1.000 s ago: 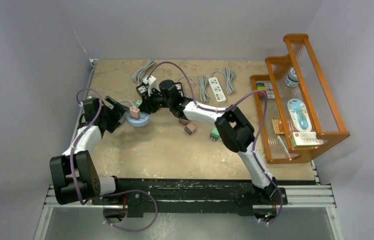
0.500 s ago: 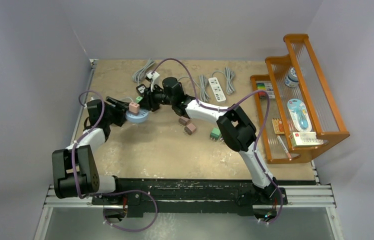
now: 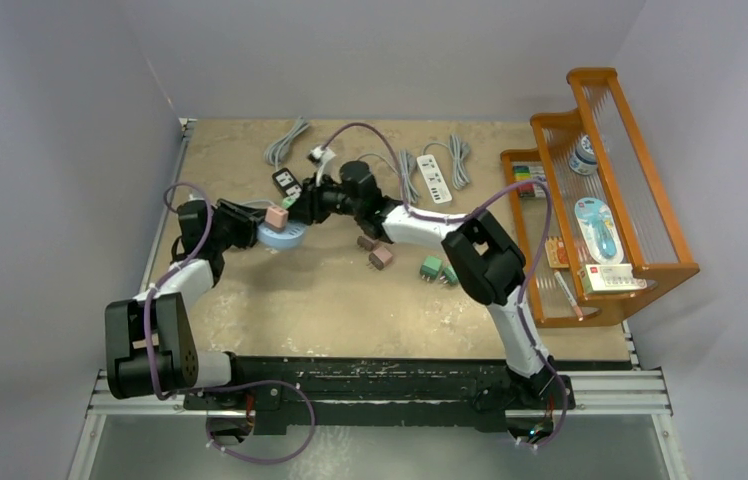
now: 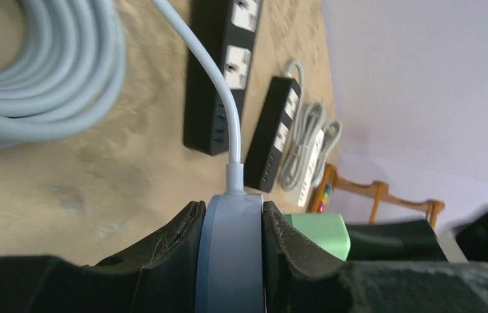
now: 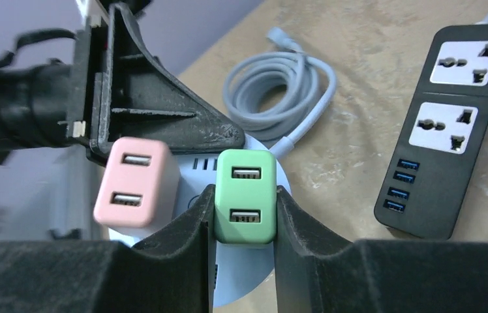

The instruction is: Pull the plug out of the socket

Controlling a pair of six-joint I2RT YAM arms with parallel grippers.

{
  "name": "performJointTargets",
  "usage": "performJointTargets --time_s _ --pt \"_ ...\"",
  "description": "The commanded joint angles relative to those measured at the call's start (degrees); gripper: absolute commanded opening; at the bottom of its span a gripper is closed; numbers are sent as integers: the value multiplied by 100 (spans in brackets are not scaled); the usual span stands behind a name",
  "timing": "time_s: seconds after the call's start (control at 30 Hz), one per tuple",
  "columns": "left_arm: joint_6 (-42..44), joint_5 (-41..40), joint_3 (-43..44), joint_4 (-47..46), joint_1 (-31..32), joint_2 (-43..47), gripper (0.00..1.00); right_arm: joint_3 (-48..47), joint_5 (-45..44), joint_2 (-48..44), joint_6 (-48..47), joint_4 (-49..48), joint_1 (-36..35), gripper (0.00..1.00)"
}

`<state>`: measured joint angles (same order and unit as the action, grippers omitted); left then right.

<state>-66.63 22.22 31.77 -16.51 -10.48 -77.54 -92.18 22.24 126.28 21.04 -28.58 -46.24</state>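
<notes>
The socket [image 3: 282,237] is a round pale-blue hub with a grey cable [image 4: 209,85]. My left gripper [image 3: 250,228] is shut on its rim, and in the left wrist view the disc [image 4: 231,261] stands edge-on between the black fingers [image 4: 163,261]. A green plug [image 5: 246,195] and a pink plug [image 5: 134,182] stand on the hub's face [image 5: 254,261]. My right gripper [image 5: 244,215] is shut on the green plug's sides, reaching in from the right [image 3: 302,205]. The green plug's prongs are hidden. The pink plug [image 3: 275,216] is untouched.
Black power strips [image 5: 447,130] [image 4: 274,140] and coiled grey cable [image 5: 280,85] lie just behind the hub. Loose brown [image 3: 381,258] and green [image 3: 431,267] plugs sit mid-table, with a white strip [image 3: 434,178] further back. An orange rack [image 3: 600,190] stands along the right.
My left gripper has closed onto the socket's rim. The right arm, still holding the green plug, has shifted right, and the hub has moved slightly right with it.
</notes>
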Motion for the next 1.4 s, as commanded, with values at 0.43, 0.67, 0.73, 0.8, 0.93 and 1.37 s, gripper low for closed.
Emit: performJointTargets --time_s 0.43,0.67,0.73,0.8,0.93,1.37 --pt "1004 -1552 677 1148 -115 -23 0 1329 1267 -1930 1554 -2302 1374 0" --pt "1246 -1592 911 1383 -118 80 0 1958 1048 -2428 1234 -1577 1961 0" --pt "1358 -1437 1039 1392 -119 -20 0 2182 618 -2587 709 -848 2112 0" --pt "1432 -1181 1203 1373 -117 -167 0 2501 76 -2873 154 -169 2128 0" --pt "1562 -943 1397 1427 -110 -352 0 2929 -419 -3265 -340 690 2173 0" --pt "1532 -655 1522 1234 336 -610 0 4705 -408 -3800 356 820 2828 1"
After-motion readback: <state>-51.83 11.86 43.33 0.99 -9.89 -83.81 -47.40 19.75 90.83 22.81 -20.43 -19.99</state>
